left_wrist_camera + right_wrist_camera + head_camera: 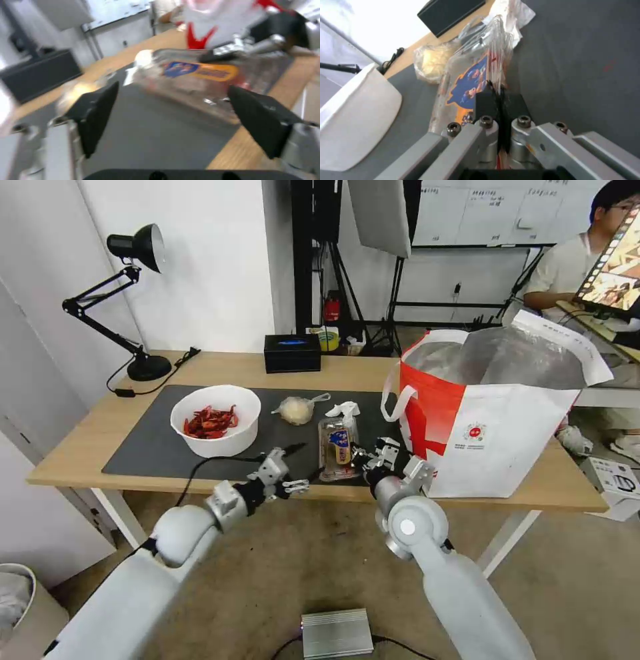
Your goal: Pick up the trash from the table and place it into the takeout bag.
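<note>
Right gripper (500, 100), reaching forward over the near table edge, with its black pads pinched together on the rim of the clear plastic clamshell box (337, 447) (blue-and-orange label). Left gripper (173, 120) held low just beside the box, jaws spread wide and holding nothing. The box lies on the dark grey mat (160, 447) of the light-wood table (87, 433). Takeout bag (507, 447) stands open at the right, foil-lined. Beyond the box: crumpled white tissue (345, 410), small knotted clear bag (297, 410), white bowl of crayfish shells (215, 420), black tissue box (292, 353) and desk lamp (137, 307).
</note>
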Robot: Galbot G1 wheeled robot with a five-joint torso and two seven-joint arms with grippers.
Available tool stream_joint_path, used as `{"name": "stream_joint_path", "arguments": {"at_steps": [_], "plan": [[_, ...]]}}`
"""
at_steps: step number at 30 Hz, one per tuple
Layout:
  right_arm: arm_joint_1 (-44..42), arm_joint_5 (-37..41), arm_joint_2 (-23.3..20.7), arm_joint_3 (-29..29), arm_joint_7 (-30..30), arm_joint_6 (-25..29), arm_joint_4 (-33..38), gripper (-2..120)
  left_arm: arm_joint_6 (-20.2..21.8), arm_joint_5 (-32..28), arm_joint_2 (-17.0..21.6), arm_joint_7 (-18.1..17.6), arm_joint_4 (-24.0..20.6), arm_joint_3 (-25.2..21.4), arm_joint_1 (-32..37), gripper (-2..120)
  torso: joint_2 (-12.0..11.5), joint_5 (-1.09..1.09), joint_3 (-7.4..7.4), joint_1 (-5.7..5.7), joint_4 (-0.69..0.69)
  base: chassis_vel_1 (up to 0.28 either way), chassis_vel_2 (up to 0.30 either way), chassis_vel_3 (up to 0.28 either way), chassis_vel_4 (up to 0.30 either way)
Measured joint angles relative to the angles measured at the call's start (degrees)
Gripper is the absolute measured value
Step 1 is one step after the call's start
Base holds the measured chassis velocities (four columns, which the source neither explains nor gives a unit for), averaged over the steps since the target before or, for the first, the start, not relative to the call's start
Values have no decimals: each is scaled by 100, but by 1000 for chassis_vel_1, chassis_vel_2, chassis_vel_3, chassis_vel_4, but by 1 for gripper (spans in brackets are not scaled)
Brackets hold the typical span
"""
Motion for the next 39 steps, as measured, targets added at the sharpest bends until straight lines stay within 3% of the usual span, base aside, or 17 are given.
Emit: {"name": "stream_joint_path", "arguments": {"at_steps": [2, 4, 11, 20, 26, 34, 39], "plan": [[-20, -77, -28, -16, -38, 27, 13, 0, 63, -180, 25, -97, -62, -117, 84, 96, 0, 0, 0, 0, 0, 0, 0, 0, 0], [-92, -328, -124, -56, -203, 113, 66, 0, 244, -543, 68, -320, -224, -569, 358, 100, 0, 0, 0, 0, 0, 0, 0, 0, 0], [-225, -900, -313, -98, -668, 254, 309, 0, 588, -1175, 93, -765, -591, -1412, 987, 100, 1, 1, 0, 0, 1, 0, 0, 0, 0], [-740, -1669, -616, 181, -1282, 570, 745, 0, 770, -1565, 23, -1012, -727, -1507, 1100, 100, 0, 2, 0, 0, -3, 0, 0, 0, 0], [-1255, -2200, -979, 488, -2053, 1314, 1172, 0, 880, -1693, -223, -1134, -803, -1758, 1205, 100, 0, 2, 1, 0, 1, 0, 0, 0, 0], [-1583, -2560, -1244, 757, -2450, 1789, 1494, 0, 886, -1738, -348, -1145, -764, -1945, 1328, 100, 0, 2, 0, 0, -1, 0, 0, 0, 0], [-1802, -2651, -1665, 1286, -2816, 2320, 1920, 0, 886, -1775, -429, -1152, -769, -2180, 1472, 100, 0, 2, 0, 0, 0, 0, 0, 0, 0]]}}
